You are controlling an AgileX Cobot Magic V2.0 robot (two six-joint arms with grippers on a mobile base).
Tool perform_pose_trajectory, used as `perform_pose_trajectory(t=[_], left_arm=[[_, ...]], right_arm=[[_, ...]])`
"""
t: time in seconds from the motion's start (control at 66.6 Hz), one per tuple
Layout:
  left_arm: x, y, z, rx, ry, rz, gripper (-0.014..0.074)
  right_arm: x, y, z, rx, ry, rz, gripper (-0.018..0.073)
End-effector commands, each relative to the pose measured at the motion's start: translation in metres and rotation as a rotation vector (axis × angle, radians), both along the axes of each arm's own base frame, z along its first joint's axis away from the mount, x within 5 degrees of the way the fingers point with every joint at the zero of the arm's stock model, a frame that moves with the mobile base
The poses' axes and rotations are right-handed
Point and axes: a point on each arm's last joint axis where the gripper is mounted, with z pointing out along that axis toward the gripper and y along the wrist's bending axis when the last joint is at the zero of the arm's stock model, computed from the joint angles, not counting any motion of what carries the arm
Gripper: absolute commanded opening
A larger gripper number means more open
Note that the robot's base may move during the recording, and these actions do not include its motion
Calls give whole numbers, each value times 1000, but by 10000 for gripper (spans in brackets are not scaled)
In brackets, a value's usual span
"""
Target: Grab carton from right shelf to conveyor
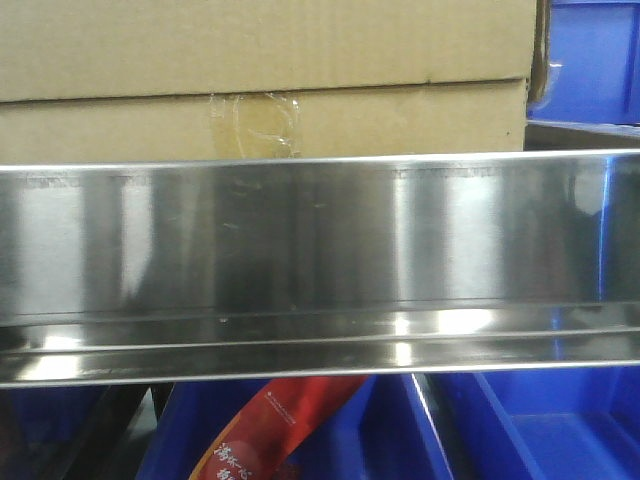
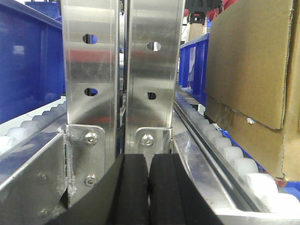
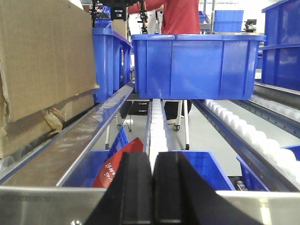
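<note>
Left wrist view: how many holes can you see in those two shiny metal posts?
4 holes. Left post: one high, one lower. Right post: one high, one lower. More may be hidden above the picture's edge.

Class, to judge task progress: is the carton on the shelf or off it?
On the shelf. The carton stands behind the lip of the right shelf, and the left wrist view shows it resting on rollers.
</note>
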Motion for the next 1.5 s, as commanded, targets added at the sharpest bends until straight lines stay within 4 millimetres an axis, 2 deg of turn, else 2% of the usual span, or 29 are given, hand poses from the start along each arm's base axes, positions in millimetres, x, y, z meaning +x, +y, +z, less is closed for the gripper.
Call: perform_pose_trajectory(t=[0.0, 0.555, 0.796, 1.006, 1.051, 1.186, 1.261, 1.291, 1.381, 1.486], left_arm=[[-1, 0, 3, 9, -23, 1, -7], [-1, 0, 3, 9, -23, 1, -7], [-1, 0, 8, 5, -77, 0, -7], [-2, 0, 17, -13, -180, -1, -7], [-3, 0, 18, -13, -179, -1, -7], [-11, -1, 51, 7, -168, -1, 11], [-24, -1, 85, 73, -187, 17, 69], [-28, -1, 96, 96, -182, 27, 104], [-38, 0, 130, 116, -156, 48, 199], [-41, 1, 166, 95, -68, 57, 304]], right_arm=[[0, 0, 2, -1, -27, -1, -69], [0, 0, 3, -1, -29, -1, -69], [0, 0, 4, 1, -42, -2, -69], [-2, -1, 15, 18, -160, -9, -69], [-4, -1, 27, 22, -191, -9, -69], [-17, -1, 68, 21, -185, 3, -69], [-30, -2, 100, 30, -178, 16, -62], [-31, -1, 106, 31, -150, 21, -44], [-37, 0, 138, 46, -123, 41, 66], [-34, 1, 166, 54, -110, 52, 270]])
